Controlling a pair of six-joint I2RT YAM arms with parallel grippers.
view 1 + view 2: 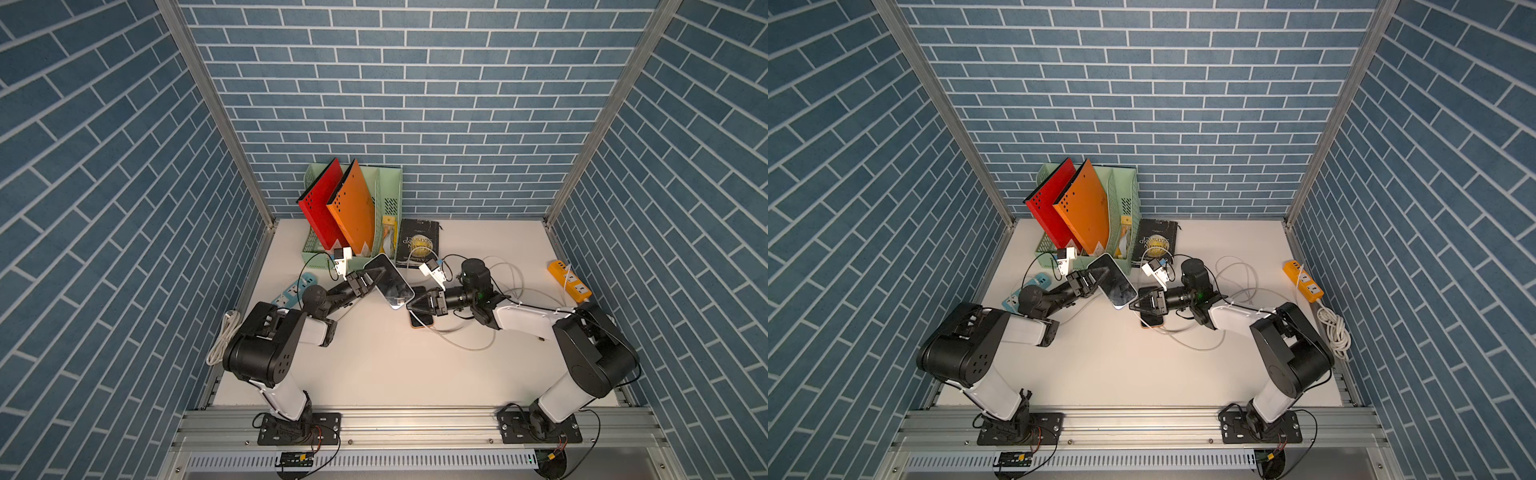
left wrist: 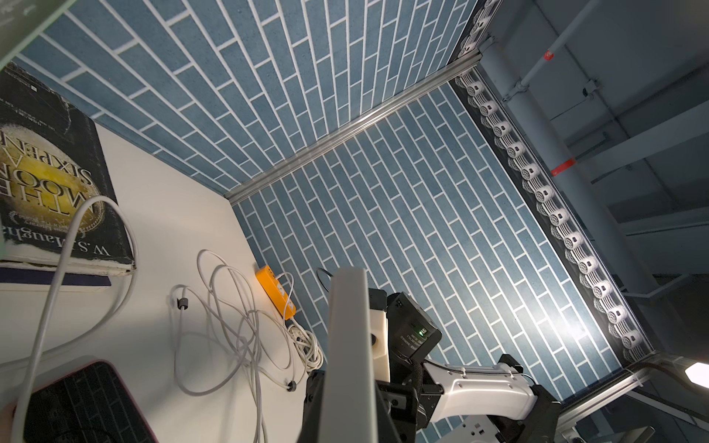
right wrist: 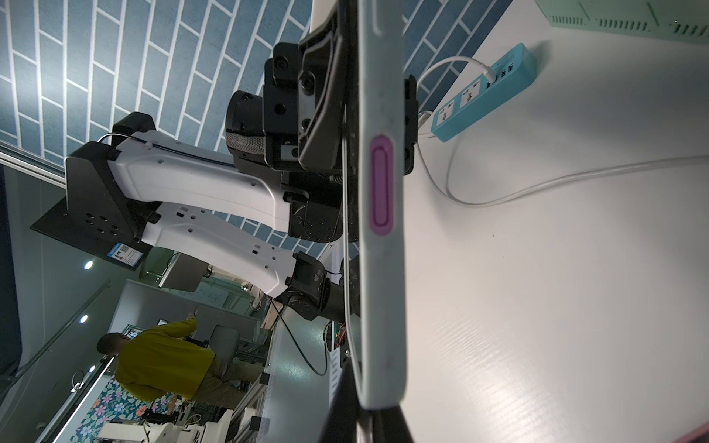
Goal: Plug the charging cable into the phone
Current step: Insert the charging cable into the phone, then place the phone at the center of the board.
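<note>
The phone (image 1: 388, 282) (image 1: 1115, 282), in a pale case with a dark screen, hangs tilted above the table. My left gripper (image 1: 371, 277) (image 1: 1098, 279) is shut on its upper side edge. In the right wrist view the phone (image 3: 380, 268) stands edge-on, showing a purple side button. My right gripper (image 1: 409, 307) (image 1: 1133, 306) (image 3: 362, 416) is shut, with its tip against the phone's lower end. Only a pale sliver of the plug shows between its fingertips. The white charging cable (image 1: 461, 345) (image 1: 1200, 348) loops out from under that gripper across the table.
A second dark phone (image 1: 420, 322) (image 2: 76, 402) lies flat under the right gripper. Behind stand a black book (image 1: 417, 243) and a green file rack (image 1: 390, 195) with red and orange folders. A blue power strip (image 1: 286, 297) lies left, an orange one (image 1: 568, 280) right, and a coiled cord (image 1: 224, 336) by the left base.
</note>
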